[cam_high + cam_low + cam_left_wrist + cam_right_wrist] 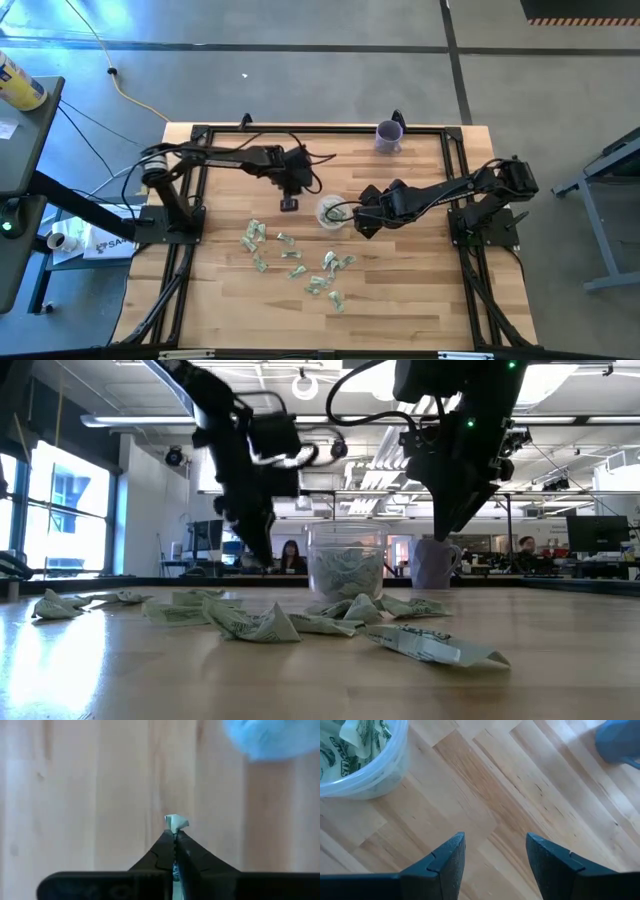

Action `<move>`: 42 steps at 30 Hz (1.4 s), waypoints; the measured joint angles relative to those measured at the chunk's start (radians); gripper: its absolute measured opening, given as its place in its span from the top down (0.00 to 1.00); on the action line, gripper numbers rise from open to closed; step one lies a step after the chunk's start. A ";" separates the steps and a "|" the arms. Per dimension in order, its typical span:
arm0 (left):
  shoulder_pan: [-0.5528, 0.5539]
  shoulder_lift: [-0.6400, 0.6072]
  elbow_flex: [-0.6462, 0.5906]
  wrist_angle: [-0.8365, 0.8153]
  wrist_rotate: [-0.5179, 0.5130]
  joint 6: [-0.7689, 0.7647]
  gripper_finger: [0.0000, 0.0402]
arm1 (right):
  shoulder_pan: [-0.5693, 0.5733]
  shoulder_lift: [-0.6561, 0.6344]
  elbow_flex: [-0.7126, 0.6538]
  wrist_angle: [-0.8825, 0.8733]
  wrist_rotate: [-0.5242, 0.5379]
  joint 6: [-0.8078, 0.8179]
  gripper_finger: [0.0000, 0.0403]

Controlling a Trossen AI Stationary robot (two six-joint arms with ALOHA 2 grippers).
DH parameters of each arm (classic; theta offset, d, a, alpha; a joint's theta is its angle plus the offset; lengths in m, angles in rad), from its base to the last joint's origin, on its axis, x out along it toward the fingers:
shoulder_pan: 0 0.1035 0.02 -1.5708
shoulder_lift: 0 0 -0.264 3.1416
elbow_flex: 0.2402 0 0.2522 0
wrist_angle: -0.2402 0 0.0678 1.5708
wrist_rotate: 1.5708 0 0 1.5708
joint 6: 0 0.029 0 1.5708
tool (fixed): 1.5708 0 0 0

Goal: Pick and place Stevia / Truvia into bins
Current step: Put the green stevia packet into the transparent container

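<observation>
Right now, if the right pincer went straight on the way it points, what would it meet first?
Probably bare table: the open right pincer points down at wood, with the clear cup off to one side. Depth is unclear.

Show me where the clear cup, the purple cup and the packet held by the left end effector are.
clear cup (347, 568): low view, its wall.
purple cup (389, 135): high view, its rim.
held packet (175, 822): left wrist view, its exposed tip.

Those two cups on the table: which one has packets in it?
The clear cup between the two grippers holds green-and-white packets. The purple cup at the table's far edge shows none.
</observation>
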 joint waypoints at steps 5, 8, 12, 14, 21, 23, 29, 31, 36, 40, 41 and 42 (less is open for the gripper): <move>0.000 -0.076 0.060 -0.014 0.054 -0.019 0.93 | 0.000 0.000 0.000 -0.002 0.015 -0.001 0.51; 0.000 -0.097 0.111 0.018 0.161 0.000 0.93 | 0.000 -0.010 0.000 -0.010 0.032 0.004 0.50; -0.037 -0.087 0.151 0.089 0.260 0.012 0.93 | 0.001 -0.082 0.000 -0.077 0.117 0.074 0.50; -0.071 -0.075 0.155 0.119 0.265 0.019 0.92 | 0.001 -0.132 0.000 -0.133 0.168 0.133 0.50; -0.167 0.010 0.153 0.192 0.274 0.011 0.92 | 0.002 -0.283 0.000 -0.210 0.211 0.171 0.50; -0.164 0.029 0.152 0.218 0.244 0.008 0.90 | 0.002 -0.303 0.000 -0.211 0.213 0.161 0.50; -0.165 0.101 0.153 0.237 0.229 0.022 0.88 | 0.002 -0.316 0.000 -0.218 0.196 0.150 0.50; -0.165 0.125 0.153 0.237 0.230 0.019 0.89 | 0.002 -0.315 0.000 -0.219 0.190 0.141 0.50; -0.163 0.138 0.153 0.273 0.201 -0.003 0.83 | 0.002 -0.315 0.000 -0.222 0.190 0.080 0.48; -0.164 0.137 0.188 0.243 0.157 -0.078 0.64 | -0.002 -0.314 0.000 -0.222 0.200 0.005 0.48; -0.163 0.137 0.206 0.228 0.145 -0.096 0.59 | -0.006 -0.314 0.000 -0.222 0.202 -0.013 0.49; -0.163 0.137 0.225 0.207 0.130 -0.103 0.54 | -0.012 -0.314 0.000 -0.222 0.203 -0.031 0.49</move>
